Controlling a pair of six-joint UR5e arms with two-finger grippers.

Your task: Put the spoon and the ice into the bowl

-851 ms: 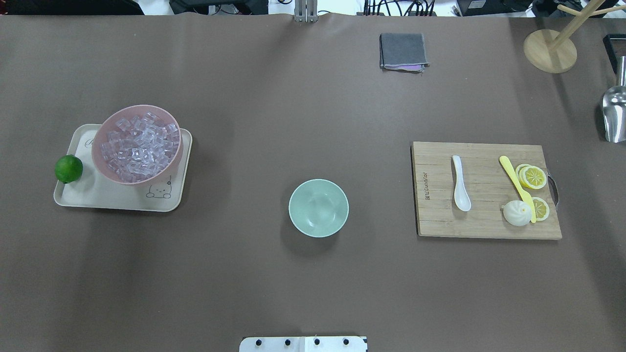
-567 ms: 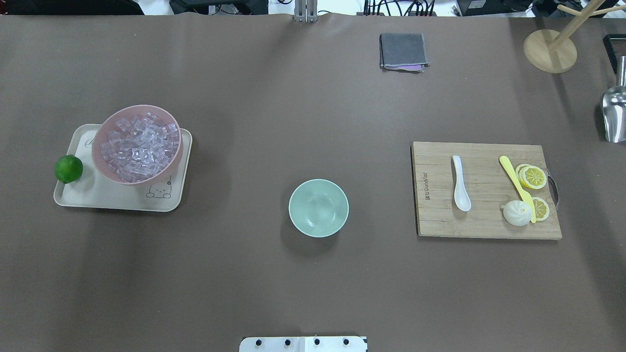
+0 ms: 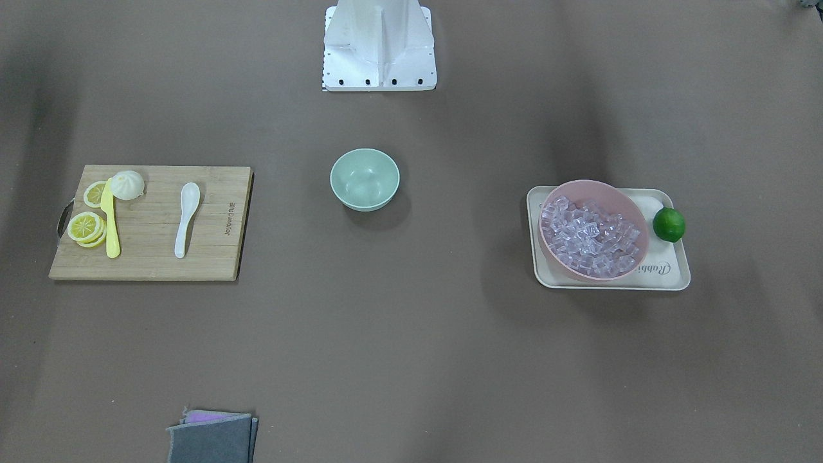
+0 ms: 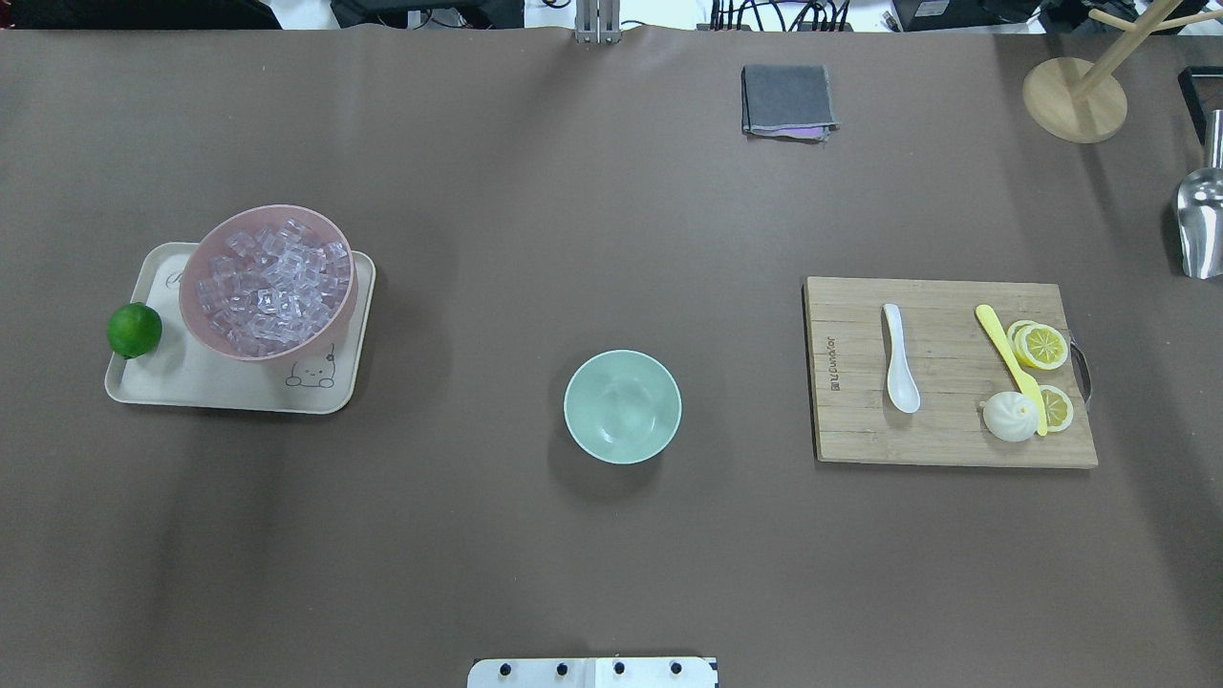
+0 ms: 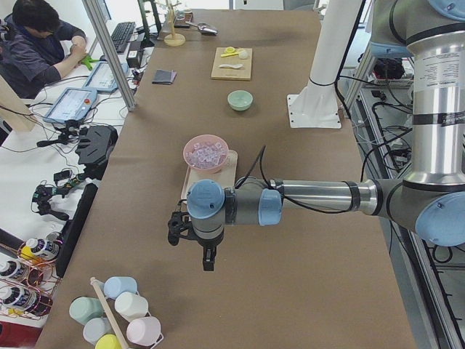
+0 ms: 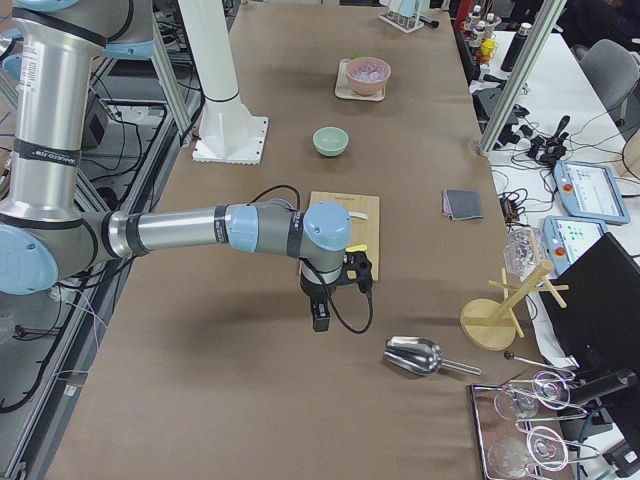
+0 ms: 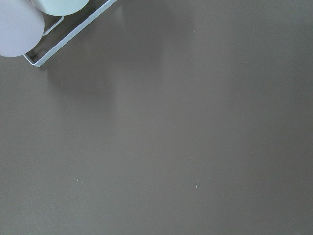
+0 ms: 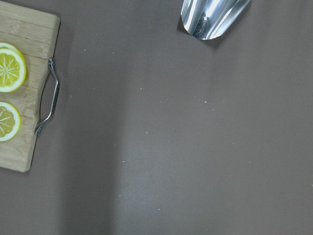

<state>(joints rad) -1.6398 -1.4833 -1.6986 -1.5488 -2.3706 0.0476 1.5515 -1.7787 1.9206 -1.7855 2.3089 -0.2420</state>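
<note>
Only side views show left gripper and right gripper; finger spread cannot be told. Overhead, spoon lies three o'clock from bowl. Brown table, desks alongside.

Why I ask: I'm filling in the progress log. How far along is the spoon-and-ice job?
Nothing looks done: the bowl is empty. Nothing is in hand: the left gripper and right gripper hang over bare table, away from everything. Left: the spoon lies on the cutting board, the ice sits in the pink bowl; both must go into the bowl.
</note>
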